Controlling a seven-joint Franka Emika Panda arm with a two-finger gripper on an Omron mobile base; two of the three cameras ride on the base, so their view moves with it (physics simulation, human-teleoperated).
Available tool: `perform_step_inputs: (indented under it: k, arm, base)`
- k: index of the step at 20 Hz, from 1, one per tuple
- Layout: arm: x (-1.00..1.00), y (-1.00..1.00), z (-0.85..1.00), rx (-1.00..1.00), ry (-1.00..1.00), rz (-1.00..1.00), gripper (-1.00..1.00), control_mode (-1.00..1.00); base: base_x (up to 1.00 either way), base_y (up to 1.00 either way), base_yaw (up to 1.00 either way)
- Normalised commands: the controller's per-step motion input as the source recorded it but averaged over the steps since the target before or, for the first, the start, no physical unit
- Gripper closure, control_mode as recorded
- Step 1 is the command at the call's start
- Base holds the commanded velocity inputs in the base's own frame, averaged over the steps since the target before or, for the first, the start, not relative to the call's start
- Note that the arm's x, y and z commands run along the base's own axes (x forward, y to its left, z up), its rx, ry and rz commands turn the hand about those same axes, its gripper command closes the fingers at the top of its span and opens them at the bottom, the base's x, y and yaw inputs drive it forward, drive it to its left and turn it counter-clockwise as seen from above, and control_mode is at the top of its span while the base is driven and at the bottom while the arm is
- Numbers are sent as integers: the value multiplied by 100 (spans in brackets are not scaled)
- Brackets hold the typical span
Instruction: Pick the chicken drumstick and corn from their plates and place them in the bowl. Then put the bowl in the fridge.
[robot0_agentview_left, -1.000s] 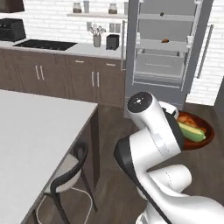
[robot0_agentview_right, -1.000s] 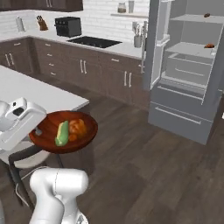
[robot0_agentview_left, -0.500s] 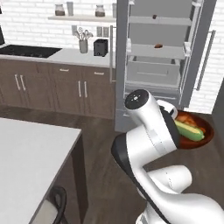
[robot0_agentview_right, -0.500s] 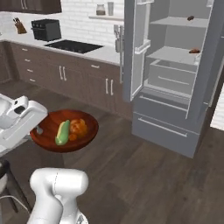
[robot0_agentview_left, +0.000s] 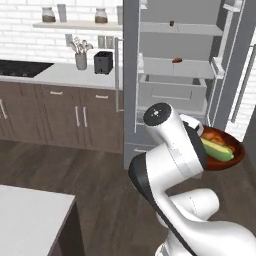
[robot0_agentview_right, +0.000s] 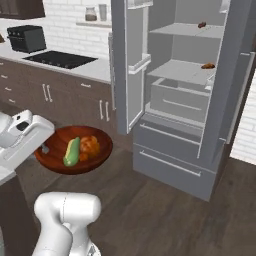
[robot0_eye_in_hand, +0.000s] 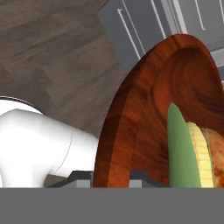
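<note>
step: loaded bowl (robot0_agentview_right: 74, 150) carried toward open fridge (robot0_agentview_right: 185, 90)
bowl: corn (robot0_agentview_right: 71, 151) and chicken drumstick (robot0_agentview_right: 90, 146) inside, held above floor
gripper (robot0_eye_in_hand: 111, 179): pinching bowl's rim
next: advance, set bowl on a bare fridge shelf (robot0_agentview_right: 182, 72)

Arm (robot0_agentview_left: 172, 150) rises from lower right, its white bulk hiding the hand. Bowl (robot0_agentview_left: 239, 155) is held up at right, just past the arm, level. Corn (robot0_agentview_left: 218, 149) lies in it, drumstick (robot0_agentview_left: 216, 135) behind and touching the corn. Fridge (robot0_agentview_left: 182, 75) stands open behind, doors swung wide, grey shelves and a drawer (robot0_agentview_left: 172, 92) showing; small brown items on two shelves. Counter (robot0_agentview_left: 60, 74) at left holds a toaster (robot0_agentview_left: 103, 62) and utensil jar (robot0_agentview_left: 81, 60). White island corner (robot0_agentview_left: 30, 212) at lower left.
</note>
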Motion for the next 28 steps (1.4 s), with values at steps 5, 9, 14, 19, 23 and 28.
perform_step_inputs:
  k: [5,9,14,19,23,28]
  arm:
    - [0,0,0,0,0,0,100,100]
    - [0,0,0,0,0,0,100,100]
    - [0,0,0,0,0,0,100,100]
    - [0,0,0,0,0,0,100,100]
    - [0,-1,0,0,0,0,100,-100]
    - [-1,-4,5,0,-8,26,100,-100]
  base:
    - [100,-5,-4]
    - [95,-5,-6]
    - [24,8,-9]
    - [0,0,0]
    - [0,0,0]
    - [0,0,0]
